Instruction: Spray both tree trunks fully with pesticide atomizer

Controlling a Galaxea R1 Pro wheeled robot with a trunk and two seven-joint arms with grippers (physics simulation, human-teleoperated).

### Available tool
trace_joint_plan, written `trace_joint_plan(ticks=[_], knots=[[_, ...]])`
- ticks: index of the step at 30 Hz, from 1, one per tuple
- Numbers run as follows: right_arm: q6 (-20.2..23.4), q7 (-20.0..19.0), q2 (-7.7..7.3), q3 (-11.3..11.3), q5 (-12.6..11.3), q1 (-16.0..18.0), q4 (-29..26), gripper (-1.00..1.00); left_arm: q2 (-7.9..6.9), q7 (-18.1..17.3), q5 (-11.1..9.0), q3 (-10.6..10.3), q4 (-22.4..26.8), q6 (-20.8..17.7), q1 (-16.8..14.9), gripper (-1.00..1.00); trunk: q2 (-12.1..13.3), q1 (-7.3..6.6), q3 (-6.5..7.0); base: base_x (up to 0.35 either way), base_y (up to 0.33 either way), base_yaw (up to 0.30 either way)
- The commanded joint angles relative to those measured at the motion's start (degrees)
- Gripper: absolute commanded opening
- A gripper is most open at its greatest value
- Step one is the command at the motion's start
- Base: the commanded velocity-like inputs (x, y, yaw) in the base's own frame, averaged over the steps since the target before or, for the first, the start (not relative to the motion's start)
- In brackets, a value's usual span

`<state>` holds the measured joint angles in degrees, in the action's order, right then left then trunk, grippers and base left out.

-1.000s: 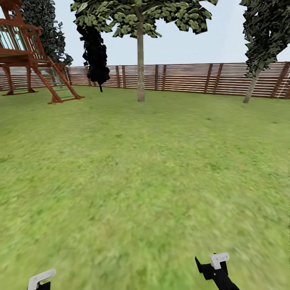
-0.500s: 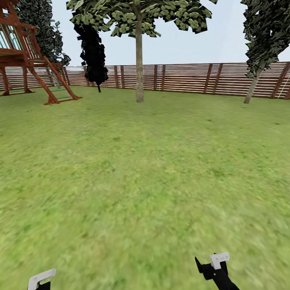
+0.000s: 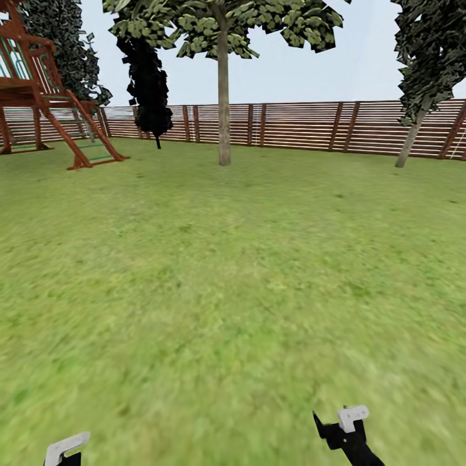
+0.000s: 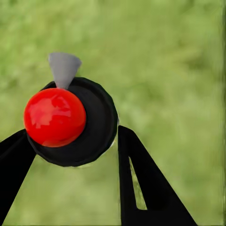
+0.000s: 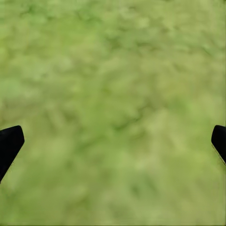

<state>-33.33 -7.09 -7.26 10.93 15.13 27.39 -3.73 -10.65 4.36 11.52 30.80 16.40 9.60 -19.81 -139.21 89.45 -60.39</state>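
**Spotter:** Where's the atomizer?

**Me:** In my left gripper (image 4: 75,141), jaws closed on either side of its black body. The pesticide atomizer (image 4: 70,122) has its red cap toward the wrist camera and grey nozzle forward, I reckon to aim without regripping. My right gripper (image 5: 113,141) carries nothing, jaws spread wide over the lawn (image 3: 233,291).

**Spotter:** Targets?

**Me:** Two: one tree trunk (image 3: 224,103) straight ahead by the fence (image 3: 304,126), another leaning trunk (image 3: 410,141) to the right. Both well apart from me. One play frame (image 3: 45,97), one dark cypress (image 3: 147,84).

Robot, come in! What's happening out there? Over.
Left gripper shut on atomizer. Right gripper open over grass. Nearest tree trunk straight ahead across lawn. Nothing in the way.
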Motion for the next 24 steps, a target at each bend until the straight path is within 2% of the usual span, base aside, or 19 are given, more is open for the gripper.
trace_joint_plan(ticks=[1, 24], knots=[[-0.16, -0.29, -0.02, 0.50, 0.34, 0.03, 0.04, 1.00, 0.01, 0.12, 0.61, 0.31, -0.08, 0.24, -0.06, -1.00, -0.02, 0.02, -0.05, 0.341, 0.000, 0.000], [-0.16, -0.31, -0.01, 0.50, 0.30, 0.03, 0.04, 1.00, 0.01, 0.12, 0.61, 0.31, -0.06, 0.24, -0.06, -1.00, -0.02, 0.02, -0.05, 0.341, 0.000, 0.000]])
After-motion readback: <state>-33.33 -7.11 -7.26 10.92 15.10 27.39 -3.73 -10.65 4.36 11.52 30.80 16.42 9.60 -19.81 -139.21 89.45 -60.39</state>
